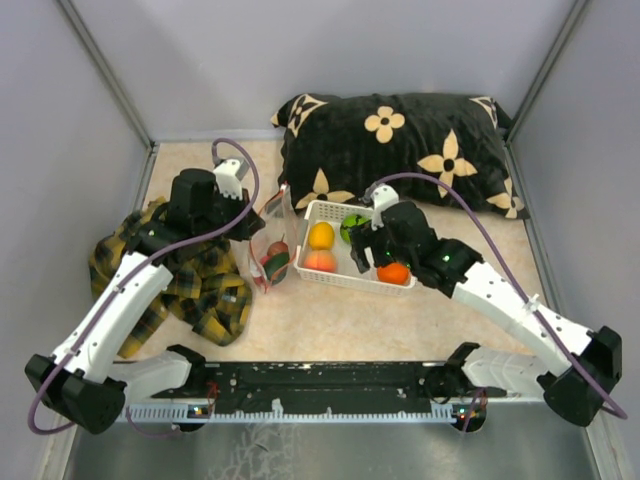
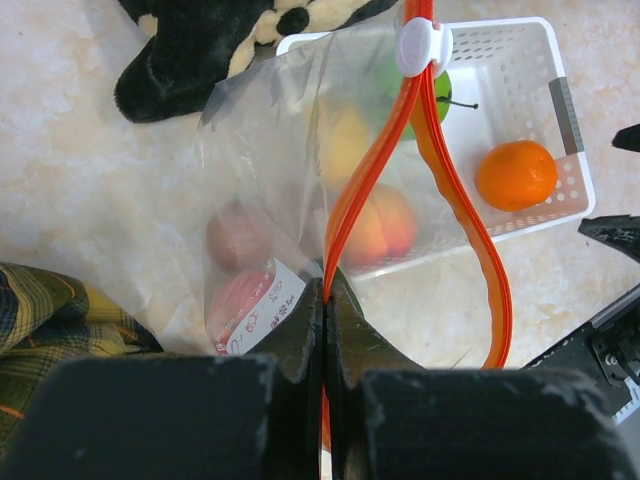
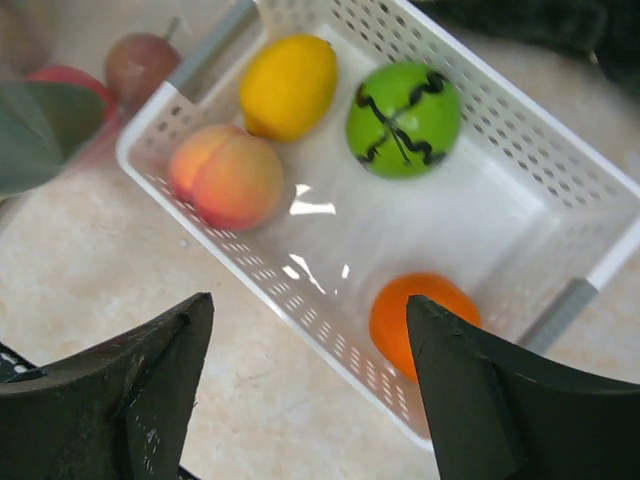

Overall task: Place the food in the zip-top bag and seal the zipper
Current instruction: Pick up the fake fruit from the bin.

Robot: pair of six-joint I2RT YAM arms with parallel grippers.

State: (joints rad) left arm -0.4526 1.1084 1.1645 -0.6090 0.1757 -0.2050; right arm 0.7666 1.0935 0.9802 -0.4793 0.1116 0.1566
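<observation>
Pinching the unsealed zipper (image 2: pixel 483 250) in the left gripper (image 2: pixel 325 300), hovering the spread right gripper (image 3: pixel 308 320) above the orange (image 3: pixel 405 320), with 3 fruits (image 2: pixel 240 300) in the zip-top bag (image 2: pixel 260 170), 4 in the basket (image 3: pixel 540 150).

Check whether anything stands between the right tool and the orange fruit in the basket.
No, nothing: in the right wrist view no basket wall runs across between the open right tool and the orange fruit. From above, the fruit lies uncovered, and no other fruit touches it.
</observation>
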